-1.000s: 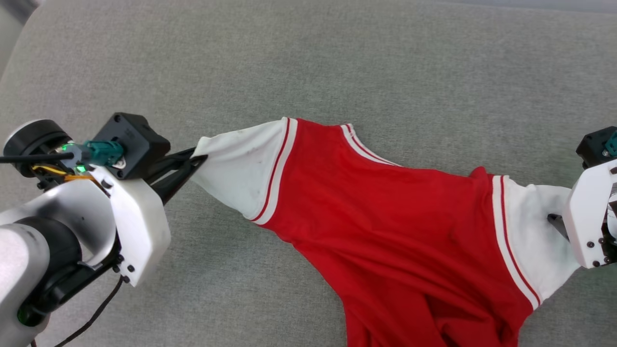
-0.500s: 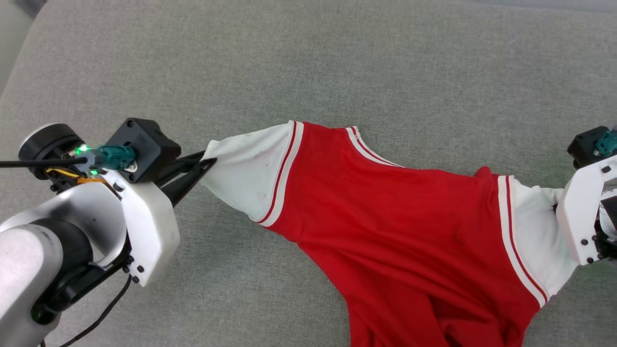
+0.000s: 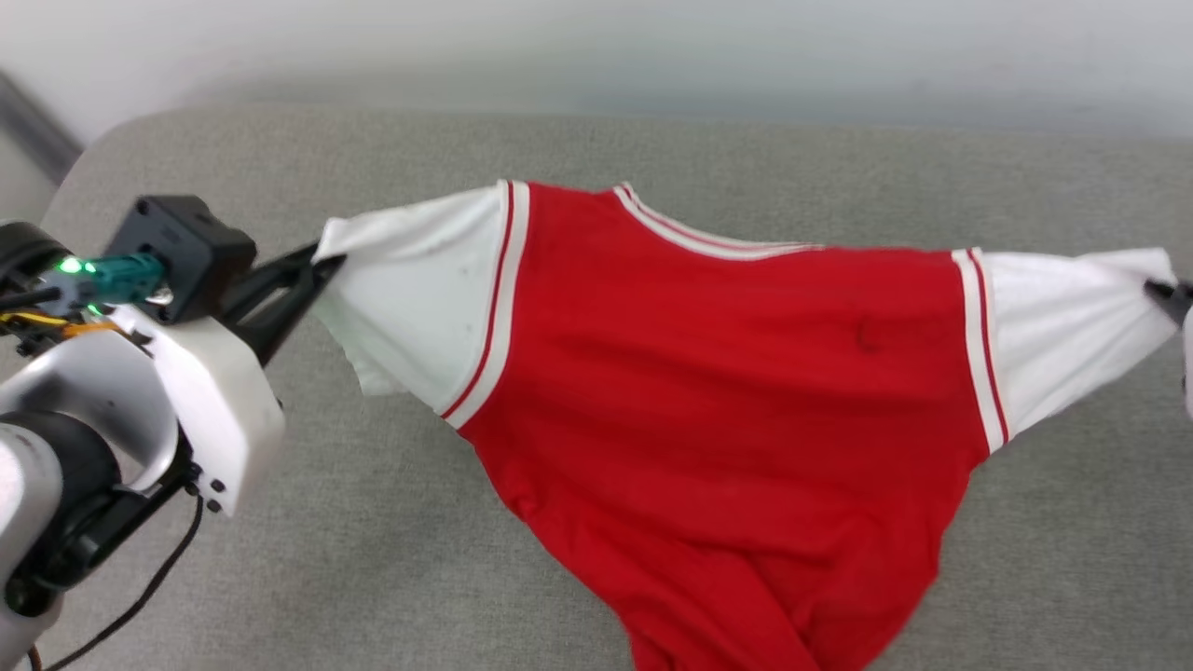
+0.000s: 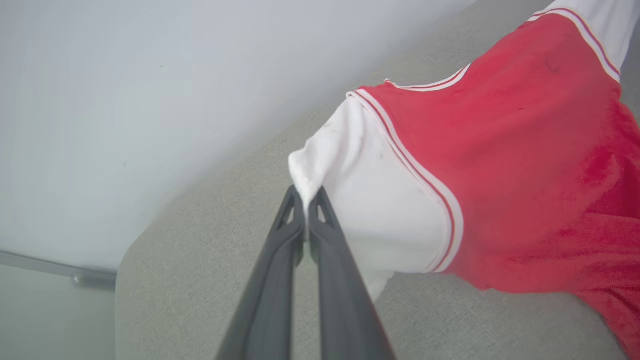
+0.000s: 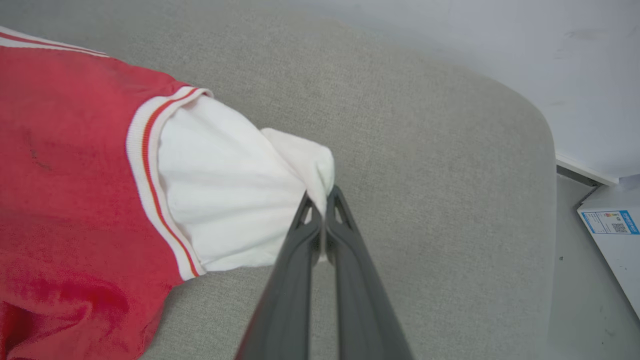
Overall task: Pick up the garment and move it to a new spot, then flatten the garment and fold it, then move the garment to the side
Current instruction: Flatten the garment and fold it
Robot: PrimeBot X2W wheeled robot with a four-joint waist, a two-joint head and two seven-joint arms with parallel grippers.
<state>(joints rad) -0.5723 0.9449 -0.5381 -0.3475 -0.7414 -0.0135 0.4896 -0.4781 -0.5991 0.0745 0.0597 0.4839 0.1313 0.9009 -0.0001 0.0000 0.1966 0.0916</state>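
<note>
**A:** Item one, left gripper. Its two dark fingers are pressed together on the cuff edge of one white sleeve. In the left wrist view the white cloth is pinched right at the tips.

**B:** Entered. Item two?

**A:** Right gripper. Its fingers are likewise clamped together, on a bunched fold at the end of the other white sleeve. In the head view the tips sit at the far right edge.

**B:** Item three, the garment?

**A:** A red jersey T-shirt with white short sleeves and red-and-white striped trim at the shoulder seams and collar. It is drawn out sideways between the two grippers. The shoulder line is taut and each sleeve is pulled to a point. The red body sags below that line, creased, and runs off the bottom edge of the head view.

**B:** Support?

**A:** A grey fabric cushion with rounded corners lies under the whole shirt. Both wrist views show the sleeves held up off it. The lower red folds appear to lie on it.

**B:** Surroundings?

**A:** A pale wall stands behind the cushion. In the right wrist view, a white box with a blue-edged label sits beyond the cushion's rounded corner.
</note>
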